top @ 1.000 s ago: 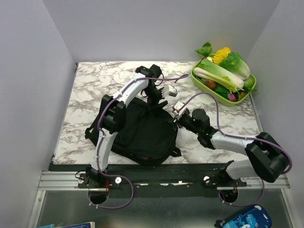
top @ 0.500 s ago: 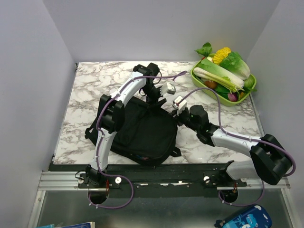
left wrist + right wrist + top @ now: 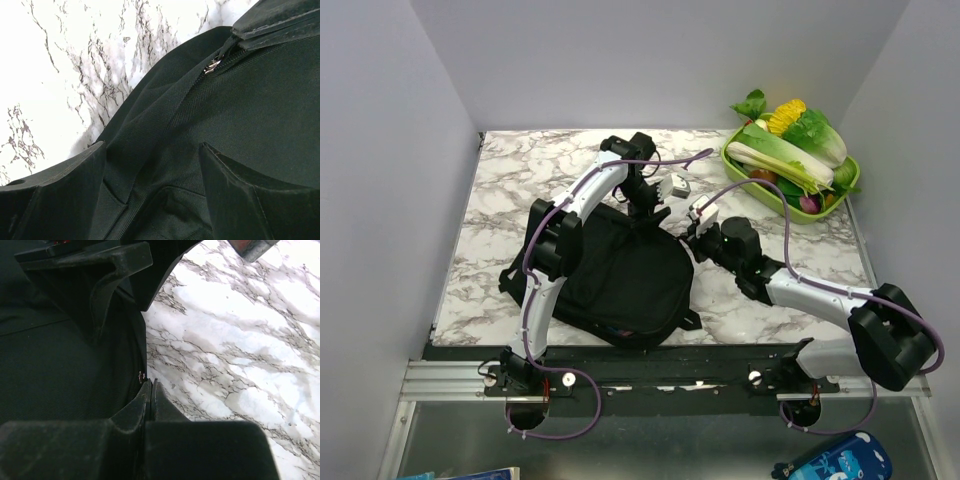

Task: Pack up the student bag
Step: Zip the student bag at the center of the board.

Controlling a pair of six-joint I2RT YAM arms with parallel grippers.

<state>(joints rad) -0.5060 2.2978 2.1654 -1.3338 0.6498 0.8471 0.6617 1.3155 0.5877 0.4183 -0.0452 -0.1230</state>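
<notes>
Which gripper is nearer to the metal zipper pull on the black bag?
Right. The right gripper is shut just beside the zipper pull on the student bag; the left gripper hangs open over the fabric, the pull ahead of its fingers.

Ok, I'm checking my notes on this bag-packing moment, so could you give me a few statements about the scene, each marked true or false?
1. The left tool has its fingers apart over the student bag. True.
2. The right tool is wide open. False: its fingers are pressed together at the bag's edge.
3. The green tray sits on the bag. False: it stands at the far right corner of the table, apart from the bag.
4. The tray holds vegetables. True.
</notes>
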